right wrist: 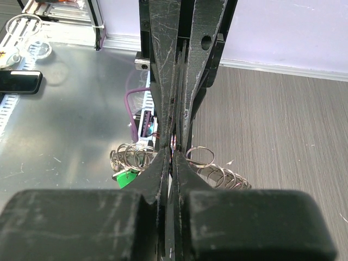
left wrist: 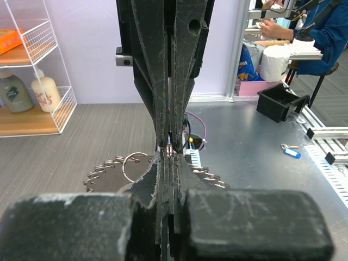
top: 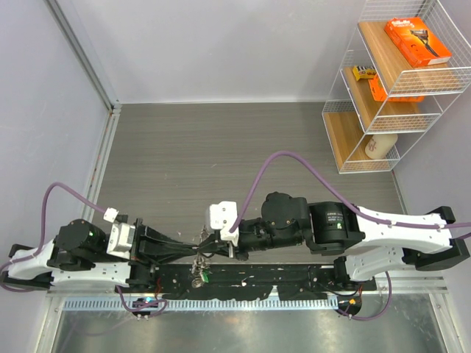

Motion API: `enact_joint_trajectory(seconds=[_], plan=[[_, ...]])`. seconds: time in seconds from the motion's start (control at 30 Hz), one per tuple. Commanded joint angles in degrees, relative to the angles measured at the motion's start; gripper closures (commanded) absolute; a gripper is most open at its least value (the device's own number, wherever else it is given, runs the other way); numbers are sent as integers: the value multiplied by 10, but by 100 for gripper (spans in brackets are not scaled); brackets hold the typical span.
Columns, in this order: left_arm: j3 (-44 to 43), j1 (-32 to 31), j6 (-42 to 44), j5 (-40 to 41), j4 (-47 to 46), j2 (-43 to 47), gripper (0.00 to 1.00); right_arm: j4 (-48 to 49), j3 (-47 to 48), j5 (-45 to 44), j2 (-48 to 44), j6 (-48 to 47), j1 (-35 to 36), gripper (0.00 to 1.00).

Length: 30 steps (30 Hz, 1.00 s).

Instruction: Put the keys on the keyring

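Left claw (left wrist: 169, 157) clamped on keyring (left wrist: 117, 169) to steady it; right claw (right wrist: 175, 155) squeezed shut tip-to-tip opposite, can't tell on what

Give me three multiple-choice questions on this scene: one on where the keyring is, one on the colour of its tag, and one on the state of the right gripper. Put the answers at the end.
1. Where is the keyring?
A. On the wire shelf
B. At the far left corner
C. At the tips of the left gripper and the right gripper, by the near edge

2. What colour is the tag on the keyring?
A. Green
B. Red
C. Yellow

3. How do the right gripper's jaws stand?
A. Wide open
B. Shut
C. Out of view

Answers:
1 C: the top view shows both grippers meeting over the keyring at the near edge.
2 A: the right wrist view shows a bright green tag just below the gripper's tips.
3 B: the jaws are pressed together in the right wrist view.
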<state>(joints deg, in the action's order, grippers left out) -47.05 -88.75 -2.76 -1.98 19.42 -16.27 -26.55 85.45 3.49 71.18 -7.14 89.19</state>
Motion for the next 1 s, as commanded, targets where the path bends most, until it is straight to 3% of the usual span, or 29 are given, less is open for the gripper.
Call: enact_joint_trajectory(seconds=[0.0,0.33,0.5,0.7,0.97], plan=[[-3,0,2,15,-73,14,100,29,-13,-4,-25,7,5,95],[-5,0,3,15,-75,9,100,33,-20,-8,-37,10,6,81],[-7,0,2,15,-76,8,100,33,-20,-6,-39,8,6,81],[-9,0,3,15,-77,5,100,29,-17,-4,-33,5,8,94],[-2,0,3,11,-96,14,100,49,-48,-8,-44,4,14,95]])
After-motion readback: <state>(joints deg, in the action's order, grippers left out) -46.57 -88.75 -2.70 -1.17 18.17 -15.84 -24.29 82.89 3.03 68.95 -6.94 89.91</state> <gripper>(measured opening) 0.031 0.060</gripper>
